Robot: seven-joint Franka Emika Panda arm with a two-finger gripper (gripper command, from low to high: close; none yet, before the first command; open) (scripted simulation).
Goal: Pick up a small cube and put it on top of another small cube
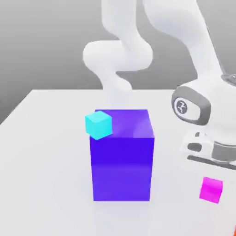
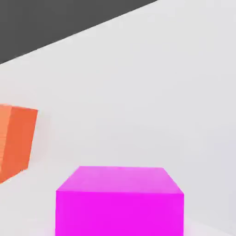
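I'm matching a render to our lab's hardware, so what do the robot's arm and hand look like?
The arm is glossy white with thick, rounded, tube-like links. Near its end, a dark grey band rings a white oval face bearing a small round dark emblem. The white hand is broad and blocky, with grey trim and a dark slot along its lower edge.
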